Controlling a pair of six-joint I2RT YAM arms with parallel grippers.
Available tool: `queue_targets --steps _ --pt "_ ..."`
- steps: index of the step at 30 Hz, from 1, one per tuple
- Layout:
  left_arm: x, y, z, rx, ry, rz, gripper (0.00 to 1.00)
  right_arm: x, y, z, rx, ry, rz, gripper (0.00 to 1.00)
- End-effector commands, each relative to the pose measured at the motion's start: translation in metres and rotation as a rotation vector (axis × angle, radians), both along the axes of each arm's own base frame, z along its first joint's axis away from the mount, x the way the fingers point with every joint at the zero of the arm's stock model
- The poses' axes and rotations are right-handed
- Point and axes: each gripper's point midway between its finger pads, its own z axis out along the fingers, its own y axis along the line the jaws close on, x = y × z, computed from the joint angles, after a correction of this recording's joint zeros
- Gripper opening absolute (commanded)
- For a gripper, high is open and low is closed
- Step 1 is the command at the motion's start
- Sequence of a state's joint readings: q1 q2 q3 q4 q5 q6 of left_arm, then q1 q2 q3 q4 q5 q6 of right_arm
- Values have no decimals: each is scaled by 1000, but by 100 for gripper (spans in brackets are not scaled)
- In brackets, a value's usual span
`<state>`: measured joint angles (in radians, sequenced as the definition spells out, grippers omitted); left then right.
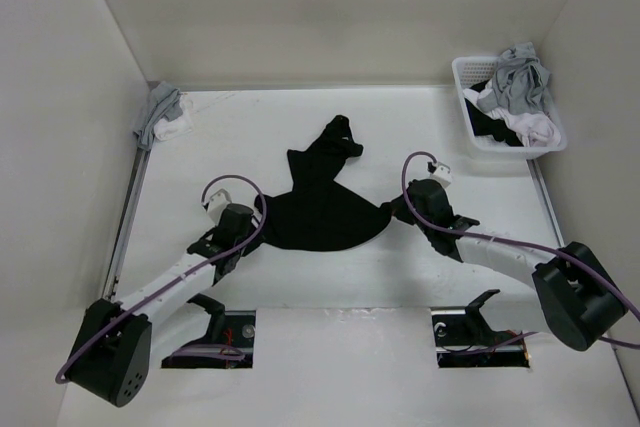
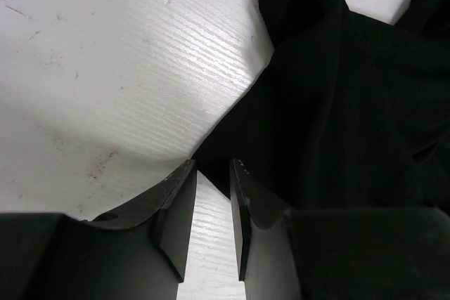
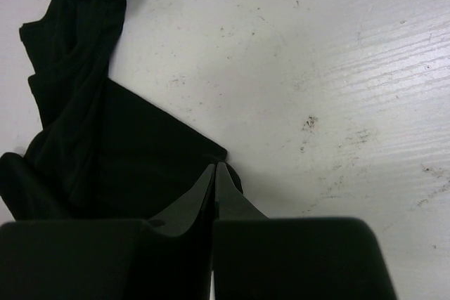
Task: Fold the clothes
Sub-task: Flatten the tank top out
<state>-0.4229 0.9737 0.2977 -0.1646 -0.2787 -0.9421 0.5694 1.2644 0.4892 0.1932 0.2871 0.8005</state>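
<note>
Black thin fabric lies near the middle of your white table [image 1: 400, 287]: the black garment [image 1: 315, 212] is spread in a broad rounded patch. A narrower, twisted part of it runs up toward the far edge and ends in a crumpled knot.

Your left hand [image 1: 255, 222] sits at the garment's left corner, low over the table. From its wrist camera you see the two fingers [image 2: 176, 201] standing apart with a strip of bare table between them. The point of the fabric lies just at their tips and runs under the right-side finger. This hand is released; nothing is pinched in it.

Your right hand [image 1: 398, 209] is at the opposite corner, on the right side of the garment. Its fingers [image 3: 190, 201] are pressed flat together with no gap, and the corner of the fabric sits right at the tips and shows on both sides of them. It is clenched on that corner. In the overhead view the cloth draws out to a point toward it.

At the far right corner a white basket [image 1: 461, 97] holds a light grey garment [image 1: 522, 82] and a white cloth [image 1: 525, 125]. Another grey piece [image 1: 160, 107] is bunched at the far left corner.
</note>
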Motion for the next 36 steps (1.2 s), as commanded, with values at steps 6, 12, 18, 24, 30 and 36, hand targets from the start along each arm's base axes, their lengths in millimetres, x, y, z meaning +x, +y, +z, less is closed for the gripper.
queue_targets --steps 6,12,18,24,30,36 --pt "5 9 -1 65 -19 21 15 5 7 14 35 -60 14 0" --pt "24 13 22 47 -140 45 2 1 12 32 56 -110 30 0" --pt "41 -4 110 -14 -375 3 0 -17 2 87 99 -233 40 0" --pt "21 5 260 -39 -681 6 0 -62 -24 201 109 -431 31 0" --pt "-16 38 434 -112 -1074 96 0 -106 -66 349 89 -645 -38 0" --pt "-49 63 529 -193 -1281 150 0 -131 -83 462 78 -746 -31 0"
